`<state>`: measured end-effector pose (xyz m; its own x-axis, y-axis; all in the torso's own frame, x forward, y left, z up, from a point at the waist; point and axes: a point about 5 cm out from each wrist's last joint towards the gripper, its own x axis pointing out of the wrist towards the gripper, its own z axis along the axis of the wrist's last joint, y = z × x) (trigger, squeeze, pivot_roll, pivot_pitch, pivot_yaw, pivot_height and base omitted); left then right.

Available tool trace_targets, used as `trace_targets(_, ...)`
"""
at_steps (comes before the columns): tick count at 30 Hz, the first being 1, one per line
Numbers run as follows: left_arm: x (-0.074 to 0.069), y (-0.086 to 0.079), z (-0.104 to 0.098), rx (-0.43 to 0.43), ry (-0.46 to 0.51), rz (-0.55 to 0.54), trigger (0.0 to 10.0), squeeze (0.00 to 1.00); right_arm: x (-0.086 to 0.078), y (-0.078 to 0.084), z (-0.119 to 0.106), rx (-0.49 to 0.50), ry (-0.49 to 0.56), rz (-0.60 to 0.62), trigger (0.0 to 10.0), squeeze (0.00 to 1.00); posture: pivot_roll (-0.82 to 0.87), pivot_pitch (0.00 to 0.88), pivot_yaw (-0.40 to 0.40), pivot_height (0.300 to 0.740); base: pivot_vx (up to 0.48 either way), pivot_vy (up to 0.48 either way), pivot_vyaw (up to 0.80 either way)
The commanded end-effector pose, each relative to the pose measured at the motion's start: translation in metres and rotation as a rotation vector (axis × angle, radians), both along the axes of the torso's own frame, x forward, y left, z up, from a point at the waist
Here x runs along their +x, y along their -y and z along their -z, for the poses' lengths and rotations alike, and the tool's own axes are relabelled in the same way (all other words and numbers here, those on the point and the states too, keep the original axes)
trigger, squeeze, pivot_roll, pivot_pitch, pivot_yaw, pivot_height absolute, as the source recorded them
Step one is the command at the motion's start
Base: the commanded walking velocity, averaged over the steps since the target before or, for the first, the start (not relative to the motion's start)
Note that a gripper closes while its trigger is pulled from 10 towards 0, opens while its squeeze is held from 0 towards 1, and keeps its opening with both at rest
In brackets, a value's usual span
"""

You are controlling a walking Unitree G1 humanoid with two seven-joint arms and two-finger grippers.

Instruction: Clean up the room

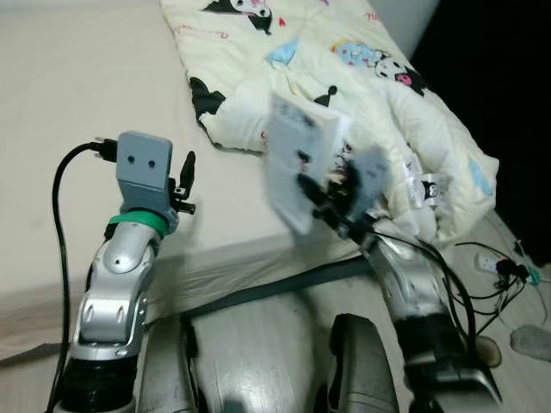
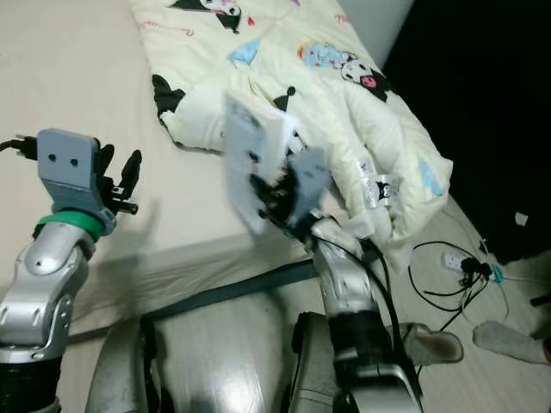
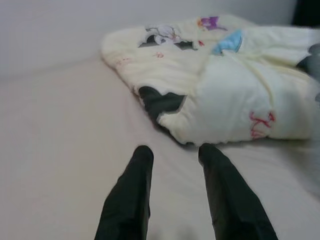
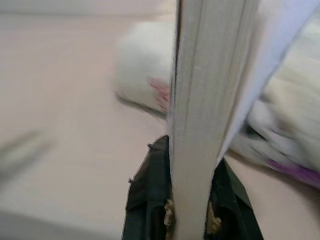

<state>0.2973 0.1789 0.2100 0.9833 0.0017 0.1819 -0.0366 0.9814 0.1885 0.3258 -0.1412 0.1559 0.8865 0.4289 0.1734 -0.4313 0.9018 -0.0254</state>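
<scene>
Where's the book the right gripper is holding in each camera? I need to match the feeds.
Left eye view: book, blurred, upright at centre above the right gripper.
Right eye view: left of centre, over the bed edge.
Left wrist view: partly in it, at the right edge; the left gripper points at the bed.
Right wrist view: page edge up the middle, clamped between the fingers.
Shared landmark: the cartoon-print quilt.

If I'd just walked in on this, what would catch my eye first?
Probably the pale book held upright in the right tool, raised over the edge of the bed. Behind it lies a rumpled cream comforter printed with cartoon characters. The left tool is open above the bare sheet.
</scene>
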Motion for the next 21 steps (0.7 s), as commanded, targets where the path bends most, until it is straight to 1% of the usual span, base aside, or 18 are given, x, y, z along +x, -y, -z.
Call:
trace_targets(1, -0.004, -0.006, 0.005, 0.014, -0.002, -0.016, 10.0, 0.0, -0.01, 0.013, 0.001, -0.045, 0.032, 0.107, 10.0, 0.0, -0.04, 0.002, 0.007, 0.46, 0.0, 0.0, 0.0)
trace_targets(2, -0.006, -0.01, 0.009, 0.024, -0.002, -0.039, 10.0, 0.0, -0.015, 0.018, 0.004, -0.084, 0.045, 0.147, 10.0, 0.0, -0.06, 0.0, 0.01, 0.46, 0.0, 0.0, 0.0)
trace_targets(3, -0.006, -0.01, 0.009, 0.024, -0.002, -0.039, 10.0, 0.0, -0.015, 0.018, 0.004, -0.084, 0.045, 0.147, 10.0, 0.0, -0.06, 0.0, 0.01, 0.46, 0.0, 0.0, 0.0)
trace_targets(4, -0.006, -0.015, 0.013, 0.036, -0.003, -0.069, 10.0, 0.0, -0.018, 0.022, 0.005, -0.144, 0.059, 0.181, 10.0, 0.0, -0.07, 0.0, 0.007, 0.46, 0.0, 0.0, 0.0)
trace_targets(5, -0.006, -0.015, 0.013, 0.036, -0.003, -0.069, 10.0, 0.0, -0.018, 0.022, 0.005, -0.144, 0.059, 0.181, 10.0, 0.0, -0.07, 0.0, 0.007, 0.46, 0.0, 0.0, 0.0)
trace_targets(6, -0.007, -0.02, 0.018, 0.036, -0.006, -0.104, 10.0, 0.0, -0.019, 0.028, 0.005, -0.196, 0.068, 0.214, 10.0, 0.0, -0.08, 0.0, 0.001, 0.46, 0.0, 0.0, 0.0)
trace_targets(7, -0.007, -0.02, 0.018, 0.036, -0.006, -0.104, 10.0, 0.0, -0.019, 0.028, 0.005, -0.196, 0.068, 0.214, 10.0, 0.0, -0.08, 0.0, 0.001, 0.46, 0.0, 0.0, 0.0)
trace_targets(9, -0.005, -0.019, 0.025, 0.027, -0.013, -0.127, 10.0, 0.0, -0.017, 0.04, -0.001, -0.234, 0.088, 0.276, 10.0, 0.0, -0.08, 0.0, -0.009, 0.46, 0.0, 0.0, 0.0)
trace_targets(10, -0.005, -0.019, 0.025, 0.027, -0.013, -0.127, 10.0, 0.0, -0.017, 0.04, -0.001, -0.234, 0.088, 0.276, 10.0, 0.0, -0.08, 0.0, -0.009, 0.46, 0.0, 0.0, 0.0)
trace_targets(12, -0.003, -0.009, 0.027, 0.003, -0.014, -0.108, 10.0, 0.0, -0.015, 0.047, -0.01, -0.233, 0.107, 0.323, 10.0, 0.0, -0.07, 0.0, -0.02, 0.46, 0.0, 0.0, 0.0)
trace_targets(13, -0.003, -0.009, 0.027, 0.003, -0.014, -0.108, 10.0, 0.0, -0.015, 0.047, -0.01, -0.233, 0.107, 0.323, 10.0, 0.0, -0.07, 0.0, -0.02, 0.46, 0.0, 0.0, 0.0)
trace_targets(15, -0.001, -0.001, 0.027, -0.008, -0.014, -0.094, 10.0, 0.0, -0.016, 0.045, -0.015, -0.227, 0.119, 0.345, 10.0, 0.0, -0.07, 0.0, -0.021, 0.46, 0.0, 0.0, 0.0)
trace_targets(16, -0.001, -0.001, 0.027, -0.008, -0.014, -0.094, 10.0, 0.0, -0.016, 0.045, -0.015, -0.227, 0.119, 0.345, 10.0, 0.0, -0.07, 0.0, -0.021, 0.46, 0.0, 0.0, 0.0)
trace_targets(19, 0.002, 0.006, 0.026, -0.015, -0.008, -0.08, 10.0, 0.0, -0.014, 0.043, -0.018, -0.199, 0.138, 0.368, 10.0, 0.0, -0.06, 0.0, -0.022, 0.465, 0.0, 0.0, 0.0)
trace_targets(21, 0.004, 0.007, 0.027, -0.022, -0.006, -0.075, 10.0, 0.0, -0.012, 0.044, -0.018, -0.185, 0.137, 0.382, 10.0, 0.0, -0.06, 0.0, -0.022, 0.469, 0.0, 0.0, 0.0)
